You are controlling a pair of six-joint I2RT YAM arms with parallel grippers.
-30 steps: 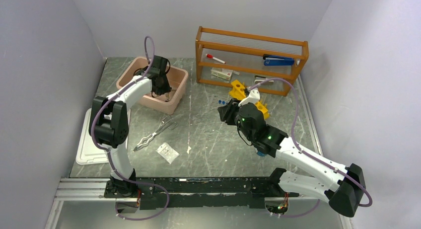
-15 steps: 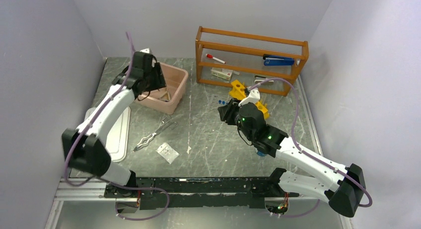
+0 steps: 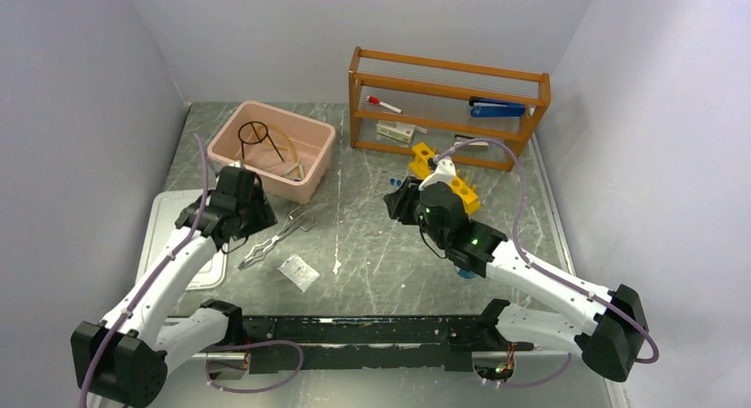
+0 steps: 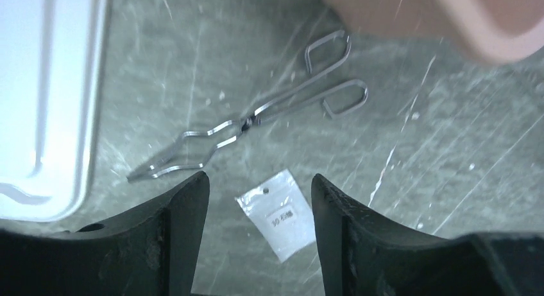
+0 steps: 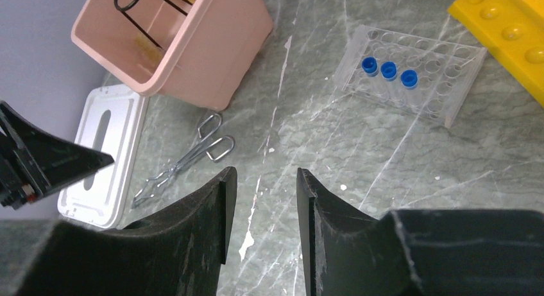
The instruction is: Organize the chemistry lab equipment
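Left gripper (image 4: 260, 180): jaws wide, empty, above one pair of silvery tongs (image 4: 247, 119) lying on the bench (image 3: 372, 249). Right gripper (image 5: 264, 174): jaws parted, empty. One black ring stand (image 3: 263, 141) sits in the pink bin (image 3: 312, 173). Three blue-capped tubes (image 5: 388, 70) stand in one clear rack (image 5: 449, 100).

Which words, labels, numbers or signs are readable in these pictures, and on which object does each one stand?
No text can be read with certainty.
On the small plastic bag: a short dark print, too blurred to read.
On the box in the wooden shelf: markings too small to read.
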